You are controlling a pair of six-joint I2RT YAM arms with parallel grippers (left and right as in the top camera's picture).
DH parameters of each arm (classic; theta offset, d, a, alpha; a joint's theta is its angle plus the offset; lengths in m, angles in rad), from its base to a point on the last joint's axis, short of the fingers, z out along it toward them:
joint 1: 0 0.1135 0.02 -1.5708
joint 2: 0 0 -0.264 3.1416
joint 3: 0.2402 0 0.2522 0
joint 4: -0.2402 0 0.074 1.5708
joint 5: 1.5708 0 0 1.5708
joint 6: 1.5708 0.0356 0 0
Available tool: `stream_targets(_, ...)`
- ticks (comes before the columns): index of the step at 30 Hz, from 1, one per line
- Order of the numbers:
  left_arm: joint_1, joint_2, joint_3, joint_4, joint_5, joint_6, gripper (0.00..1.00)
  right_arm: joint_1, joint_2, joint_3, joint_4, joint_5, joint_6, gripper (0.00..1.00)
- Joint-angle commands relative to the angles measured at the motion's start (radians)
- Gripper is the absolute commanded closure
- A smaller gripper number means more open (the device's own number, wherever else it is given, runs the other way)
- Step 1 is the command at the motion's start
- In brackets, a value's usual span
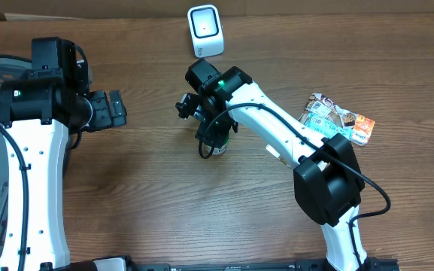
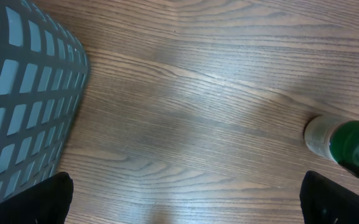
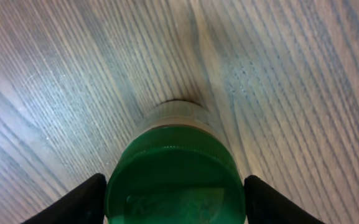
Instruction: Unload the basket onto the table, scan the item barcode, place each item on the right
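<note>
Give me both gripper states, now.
Left gripper: open, holding nothing.
Right gripper: closing on the green bottle, a finger at each side.

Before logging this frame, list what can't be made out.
The bottle's barcode: overhead, the right arm covers it; right wrist, only its green end and part of its pale side show.
Whether the right jaws touch the bottle: right wrist, cut off by bottom edge.
The snack packets' print: overhead, too small.
</note>
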Motion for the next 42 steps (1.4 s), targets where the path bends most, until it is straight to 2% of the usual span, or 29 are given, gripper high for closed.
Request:
stream_targets(1,0.005,0.002,0.008,0.002,0.009,0.008,0.00,0.002,-0.003,-0.004,-0.009,-0.039,0.018,0.41)
stream_targets(8,0.005,0.002,0.008,0.002,0.009,0.008,0.01,0.002,-0.003,-0.004,0.017,-0.040,0.280,0.42)
stream_targets(19,0.005,0.002,0.008,0.002,0.009,0.008,0.01,0.002,-0.003,-0.004,0.136,-0.039,0.965,0.49)
stream_targets(21,0.005,0.002,0.008,0.002,0.009,0.008,0.00,0.002,-0.003,-0.004,0.151,-0.039,1.028,0.49)
stream_targets(29,0.005,0.002,0.008,0.002,0.009,0.008,0.00,0.003,-0.003,-0.004,0.153,-0.036,1.034,0.46)
stream_targets(30,0.005,0.002,0.008,0.002,0.009,0.008,0.00,0.003,-0.003,-0.004,0.148,-0.036,1.032,0.35)
stream_targets(33,0.005,0.002,0.008,0.002,0.009,0.008,0.00,0.003,-0.003,-0.003,0.137,-0.035,0.977,0.19)
stream_targets(35,0.005,0.002,0.008,0.002,0.009,0.008,0.00,0.003,-0.003,-0.003,0.132,-0.035,0.941,0.00)
stream_targets(39,0.005,0.002,0.008,0.002,0.009,0.008,0.01,0.003,-0.003,0.022,0.112,0.011,0.934,0.00)
stream_targets(42,0.005,0.002,0.008,0.002,0.009,0.008,0.00,0.002,-0.003,0.077,0.066,0.010,0.844,0.00)
